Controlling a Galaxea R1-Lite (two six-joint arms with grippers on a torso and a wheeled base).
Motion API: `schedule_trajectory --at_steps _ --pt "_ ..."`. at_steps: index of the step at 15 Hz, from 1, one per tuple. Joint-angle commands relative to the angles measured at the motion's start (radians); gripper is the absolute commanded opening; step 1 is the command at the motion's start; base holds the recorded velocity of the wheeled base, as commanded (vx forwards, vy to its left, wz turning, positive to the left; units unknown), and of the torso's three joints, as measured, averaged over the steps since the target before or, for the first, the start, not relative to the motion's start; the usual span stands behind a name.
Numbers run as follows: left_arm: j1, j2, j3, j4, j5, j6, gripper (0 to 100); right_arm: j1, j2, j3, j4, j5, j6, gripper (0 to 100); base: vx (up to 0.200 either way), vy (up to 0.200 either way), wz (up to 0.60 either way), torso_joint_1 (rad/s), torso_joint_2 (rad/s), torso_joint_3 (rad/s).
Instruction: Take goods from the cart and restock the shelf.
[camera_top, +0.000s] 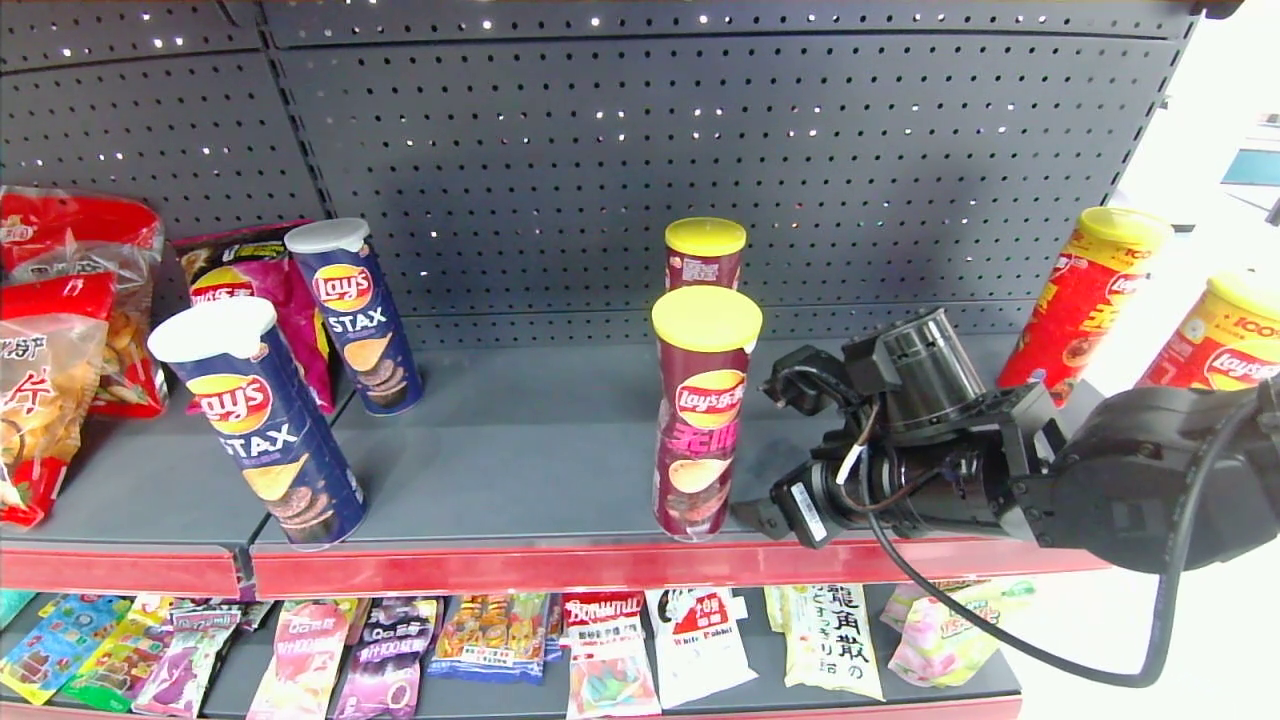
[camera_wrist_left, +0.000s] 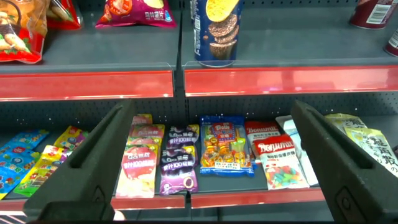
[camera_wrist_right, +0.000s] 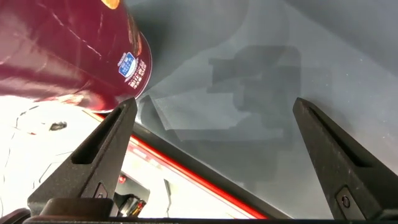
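A maroon chip can with a yellow lid (camera_top: 703, 420) stands upright at the front edge of the grey shelf (camera_top: 520, 450), and a second one (camera_top: 705, 255) stands behind it. My right gripper (camera_top: 770, 450) is just right of the front can, low over the shelf and open. In the right wrist view the can (camera_wrist_right: 68, 56) lies just past one fingertip (camera_wrist_right: 118, 118), outside the right gripper (camera_wrist_right: 214, 109), which has bare shelf between its fingers. My left gripper (camera_wrist_left: 208, 112) is open and holds nothing, facing the lower shelf's candy bags (camera_wrist_left: 227, 146).
Two blue chip cans (camera_top: 265, 425) (camera_top: 355, 315) and snack bags (camera_top: 70, 300) fill the shelf's left side. Two red cans (camera_top: 1090, 295) (camera_top: 1225, 335) stand at the far right. The pegboard back wall (camera_top: 700, 150) closes the rear. A red lip (camera_top: 500, 565) runs along the shelf front.
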Motion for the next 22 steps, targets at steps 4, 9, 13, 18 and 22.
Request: schedule_trajectory --at_steps 4,9,13,18,22 --pt "0.000 0.000 0.000 -0.001 0.000 0.000 100 0.003 0.006 -0.004 -0.002 0.000 0.001 100 0.000 0.000 0.00 0.000 0.00 0.000" --pt "0.000 0.000 0.000 0.001 0.000 0.000 100 0.006 0.008 -0.007 -0.002 0.001 0.001 100 0.000 0.000 0.00 0.000 0.00 0.000" --pt "0.000 0.000 0.000 -0.001 0.000 0.000 100 0.006 0.008 -0.007 -0.002 0.001 0.001 100 0.000 0.000 0.00 0.000 0.00 0.000" --pt "0.000 0.000 0.000 0.001 0.000 0.000 100 0.009 0.014 -0.008 -0.003 0.001 0.001 100 0.000 0.000 0.00 0.000 0.00 0.000" --pt "0.000 0.000 0.000 0.001 0.000 0.000 100 0.011 0.011 -0.002 -0.002 0.001 0.001 100 0.000 0.000 0.00 0.000 0.00 0.000"
